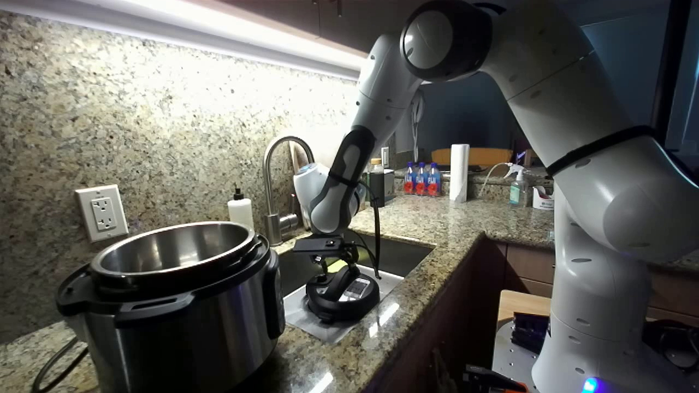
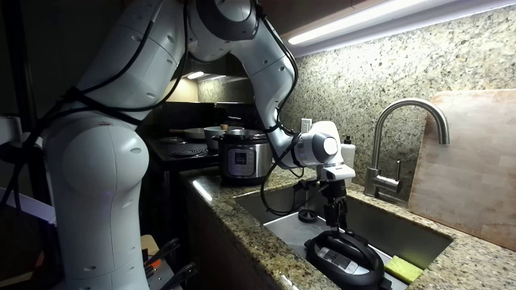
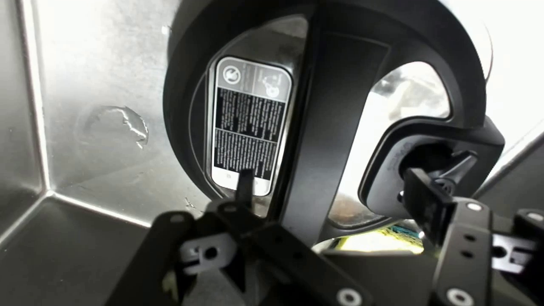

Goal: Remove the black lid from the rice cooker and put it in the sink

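The black lid (image 1: 343, 305) lies inside the steel sink (image 1: 401, 251), handle up, near the front wall; an exterior view also shows the lid (image 2: 346, 264) in the sink (image 2: 379, 219). The rice cooker (image 1: 191, 333) stands on the counter with its steel inner pot uncovered; the cooker (image 2: 246, 159) shows in both exterior views. My gripper (image 1: 332, 270) is right above the lid. In the wrist view the fingers of the gripper (image 3: 329, 178) are spread apart, one on each side of the lid (image 3: 327, 140) handle, with gaps to it. The gripper (image 2: 338, 225) holds nothing.
A yellow sponge (image 2: 403, 269) lies in the sink beside the lid. A curved faucet (image 2: 403, 102), a soap bottle (image 2: 348, 157) and a leaning cutting board (image 2: 467, 169) stand behind the sink. Water bottles (image 1: 421, 179) and a paper towel roll (image 1: 458, 172) stand farther along the counter.
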`<state>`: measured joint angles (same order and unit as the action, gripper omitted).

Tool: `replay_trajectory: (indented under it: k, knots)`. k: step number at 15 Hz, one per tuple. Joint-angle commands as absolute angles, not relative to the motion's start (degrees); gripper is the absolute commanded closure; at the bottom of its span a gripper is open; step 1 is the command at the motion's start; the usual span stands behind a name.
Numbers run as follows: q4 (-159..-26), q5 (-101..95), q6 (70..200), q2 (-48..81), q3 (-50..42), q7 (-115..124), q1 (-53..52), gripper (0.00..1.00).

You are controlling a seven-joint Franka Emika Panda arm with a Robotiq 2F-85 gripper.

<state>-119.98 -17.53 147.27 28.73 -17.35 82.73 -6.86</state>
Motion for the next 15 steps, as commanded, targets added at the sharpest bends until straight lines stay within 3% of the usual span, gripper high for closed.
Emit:
replay_trajectory:
  k: [1,15]
  knots:
    - [-122.1,-16.1,145.6,24.4,-15.7,77.7,-4.9,0.0]
    - [-126.1,-13.8,142.6,15.8,-13.0,68.0,-1.9,0.0]
